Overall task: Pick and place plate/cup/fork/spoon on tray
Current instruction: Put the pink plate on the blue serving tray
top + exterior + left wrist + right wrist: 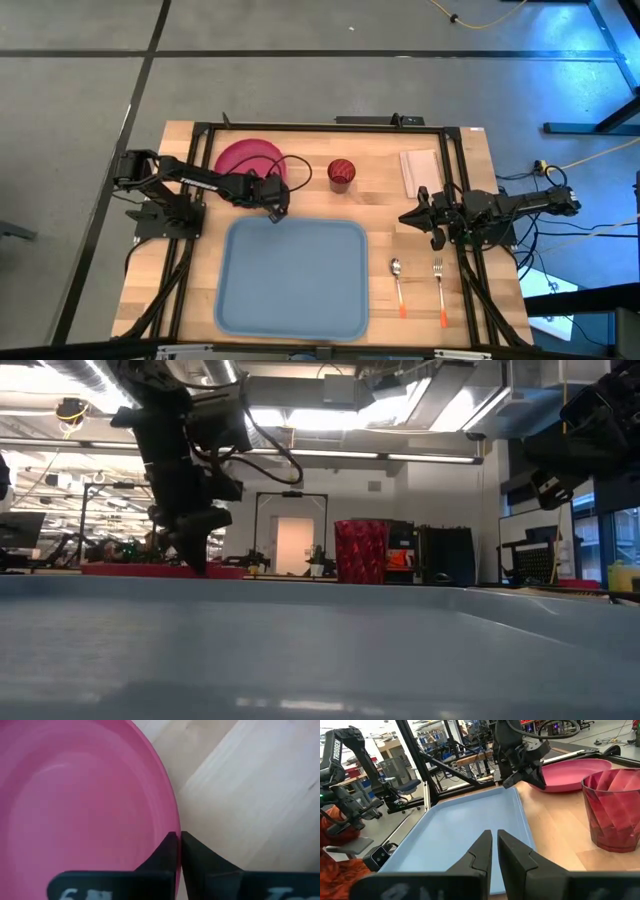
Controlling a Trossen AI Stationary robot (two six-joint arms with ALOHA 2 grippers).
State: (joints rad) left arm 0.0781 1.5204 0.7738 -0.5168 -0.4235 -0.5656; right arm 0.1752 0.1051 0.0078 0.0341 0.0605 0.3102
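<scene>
The pink-red plate point(245, 160) lies at the table's far left, just beyond the light blue tray point(293, 300). My left gripper point(277, 212) is shut on the plate's edge nearest the tray. The dark red cup point(341, 173) stands upright on the table right of the plate. The spoon point(397, 285) and fork point(439, 290) lie side by side on the table right of the tray, metal ends toward the far edge. My right gripper point(405, 217) is shut and empty, held above the table right of the tray. My left gripper pinches the plate's rim point(176, 822) on its near-right side, one finger point(165, 852) over the plate's inner face and the other point(200, 862) outside the rim. The fingers point down, slanting from the left. The plate looks level at table height point(130, 569); whether it is lifted I cannot tell.
A small pale rectangular sheet point(420, 172) lies at the far right, beyond my right gripper. A black frame runs along the table's sides and far edge point(320, 127). The tray's inside point(465, 830) is bare.
</scene>
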